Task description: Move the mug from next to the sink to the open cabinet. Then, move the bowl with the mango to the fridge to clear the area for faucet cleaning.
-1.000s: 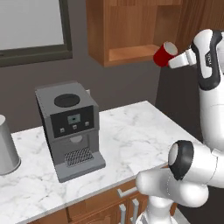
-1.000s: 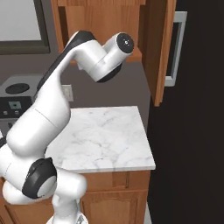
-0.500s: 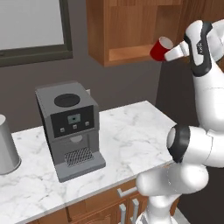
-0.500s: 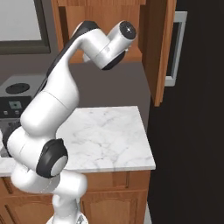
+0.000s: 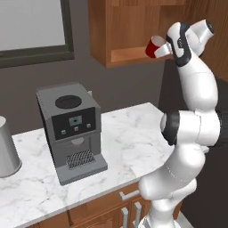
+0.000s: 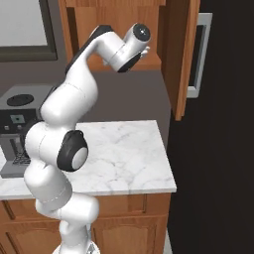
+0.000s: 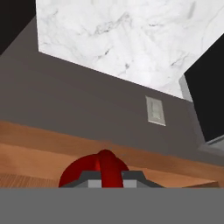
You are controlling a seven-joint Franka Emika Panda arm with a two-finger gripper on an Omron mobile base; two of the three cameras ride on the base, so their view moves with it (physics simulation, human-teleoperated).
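Hand view: end effector (image 7: 105, 180) clamped narrow on the mug (image 7: 94, 171) above the open cabinet (image 7: 39, 153) shelf.

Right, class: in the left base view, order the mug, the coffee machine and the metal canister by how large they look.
1. coffee machine
2. metal canister, cut off by the frame edge, so its full size is unsure
3. mug, smallest and also farthest away

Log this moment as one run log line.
phase: carrying mug to cabinet | claw: shut on mug | mug: raised at open cabinet shelf edge, not set down | counter: coffee machine
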